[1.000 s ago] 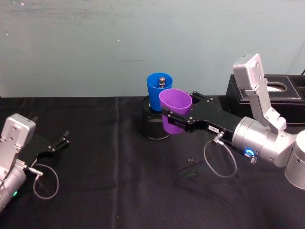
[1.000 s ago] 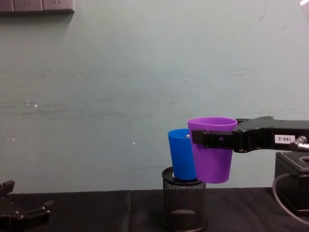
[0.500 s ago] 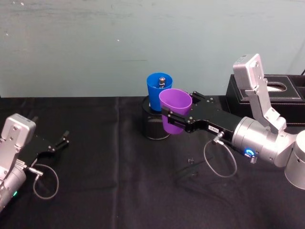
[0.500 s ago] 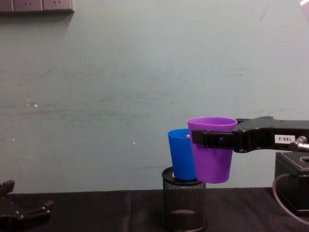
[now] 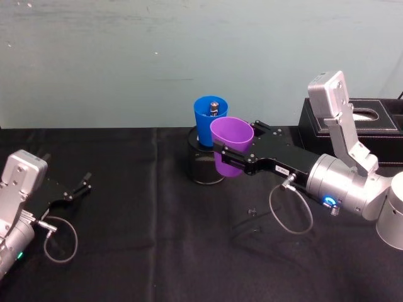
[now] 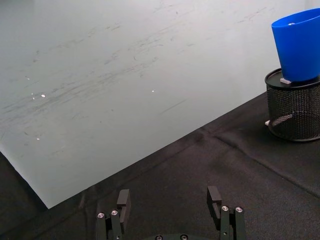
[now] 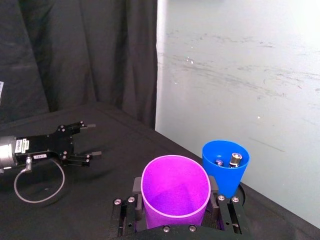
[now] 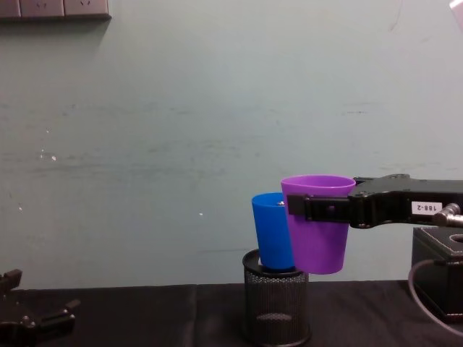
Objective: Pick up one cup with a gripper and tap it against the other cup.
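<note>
Right claw (image 5: 237,139) clamped on purple tapered plastic tumbler (image 8: 318,246), aloft beside blue plastic tumbler (image 5: 204,119) on black mesh holder (image 8: 275,318), left claw (image 6: 169,200) spread, near left.

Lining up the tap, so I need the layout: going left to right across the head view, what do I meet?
Left pincer, idle and open → blue cup → purple cup, gripped in the right pincer → black tissue box.
</note>
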